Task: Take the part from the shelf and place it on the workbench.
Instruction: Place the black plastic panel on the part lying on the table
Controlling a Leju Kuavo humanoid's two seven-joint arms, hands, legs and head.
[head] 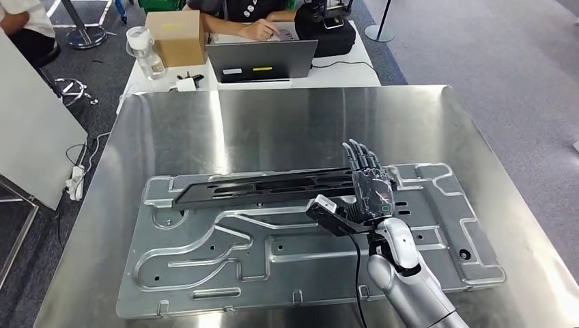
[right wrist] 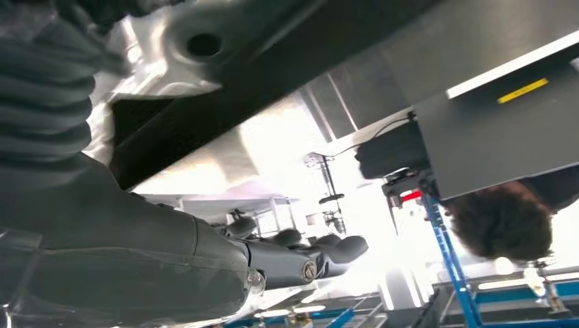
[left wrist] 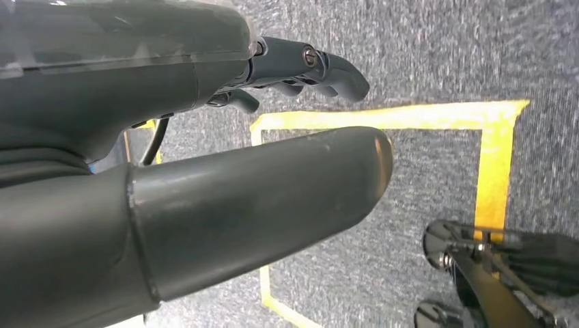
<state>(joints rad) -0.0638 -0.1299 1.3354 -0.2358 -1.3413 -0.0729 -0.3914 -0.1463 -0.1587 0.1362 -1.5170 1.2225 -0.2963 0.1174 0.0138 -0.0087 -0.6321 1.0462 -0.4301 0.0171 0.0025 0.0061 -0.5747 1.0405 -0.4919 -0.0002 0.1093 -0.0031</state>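
Note:
A long black part (head: 266, 186) lies flat across the upper half of a large stamped silver plate (head: 225, 266) on the steel workbench (head: 273, 123). My right hand (head: 369, 188) is at the black part's right end, fingers stretched straight and apart, gripping nothing that I can see. In the right wrist view the black part (right wrist: 273, 75) runs close past the hand, whose fingers (right wrist: 307, 256) point away from it. My left hand (left wrist: 259, 171) hangs over grey carpet, its fingers (left wrist: 321, 65) loosely bent and holding nothing.
Behind the workbench stands a white table with a laptop (head: 261, 60), a cardboard box (head: 176, 35), a bottle (head: 145, 51) and a black bag (head: 328, 31); a person (head: 252, 20) sits there. A white panel (head: 27, 130) stands at the left. Yellow tape (left wrist: 491, 164) marks the floor.

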